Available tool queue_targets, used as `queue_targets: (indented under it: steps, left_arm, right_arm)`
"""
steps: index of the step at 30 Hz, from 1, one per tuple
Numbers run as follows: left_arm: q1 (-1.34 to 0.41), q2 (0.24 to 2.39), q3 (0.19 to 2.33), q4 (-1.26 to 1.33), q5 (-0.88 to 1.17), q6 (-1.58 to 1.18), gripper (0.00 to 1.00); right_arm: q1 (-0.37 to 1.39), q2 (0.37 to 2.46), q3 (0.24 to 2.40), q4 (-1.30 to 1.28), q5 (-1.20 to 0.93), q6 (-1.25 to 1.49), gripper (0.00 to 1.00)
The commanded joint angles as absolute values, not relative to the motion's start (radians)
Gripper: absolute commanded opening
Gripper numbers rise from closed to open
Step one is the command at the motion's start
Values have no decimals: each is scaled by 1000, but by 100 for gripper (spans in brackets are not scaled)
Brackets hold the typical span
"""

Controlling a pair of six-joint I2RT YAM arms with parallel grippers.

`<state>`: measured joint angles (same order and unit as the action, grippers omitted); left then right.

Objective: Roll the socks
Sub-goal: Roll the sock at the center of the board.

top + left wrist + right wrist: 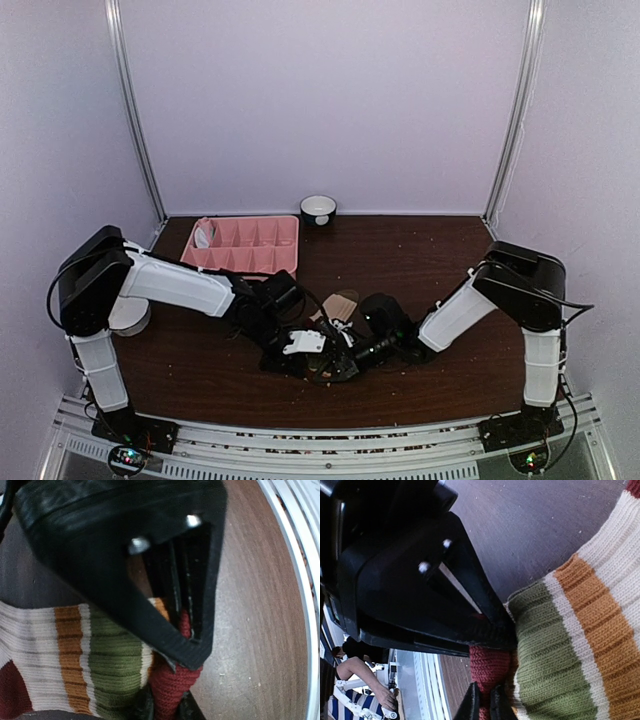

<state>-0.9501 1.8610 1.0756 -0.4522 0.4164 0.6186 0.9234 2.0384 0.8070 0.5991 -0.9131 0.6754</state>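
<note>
A ribbed sock (107, 665) with white, orange, green and maroon bands lies on the dark wooden table. In the top view mostly a tan piece of the sock (342, 303) shows, behind the two arms where they meet at the front middle. My left gripper (165, 707) is shut on the sock's maroon end, which bulges up between its two black fingertips. My right gripper (482, 706) pinches the same maroon end from the other side, beside the sock's green band (555, 655). The two grippers (318, 360) (365, 350) nearly touch.
A pink divided tray (262, 260) sits at the back left with a pale item (205, 235) in its left end. A small white bowl (318, 208) stands by the back wall. A white round object (130, 316) lies under the left arm's elbow. The metal front rail (300, 575) is close.
</note>
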Motion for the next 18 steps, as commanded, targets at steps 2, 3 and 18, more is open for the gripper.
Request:
queue_targets:
  steps: [2, 3, 18]
  left_arm:
    - [-934, 1899, 1108, -507, 436, 599, 8]
    - [-925, 1904, 1112, -517, 456, 591, 7]
    - [-839, 2085, 1260, -760, 683, 579, 7]
  right_arm:
    - [918, 2066, 728, 344, -770, 586, 28]
    - [918, 2045, 712, 351, -741, 579, 31]
    - [943, 1589, 396, 440, -231, 486, 74]
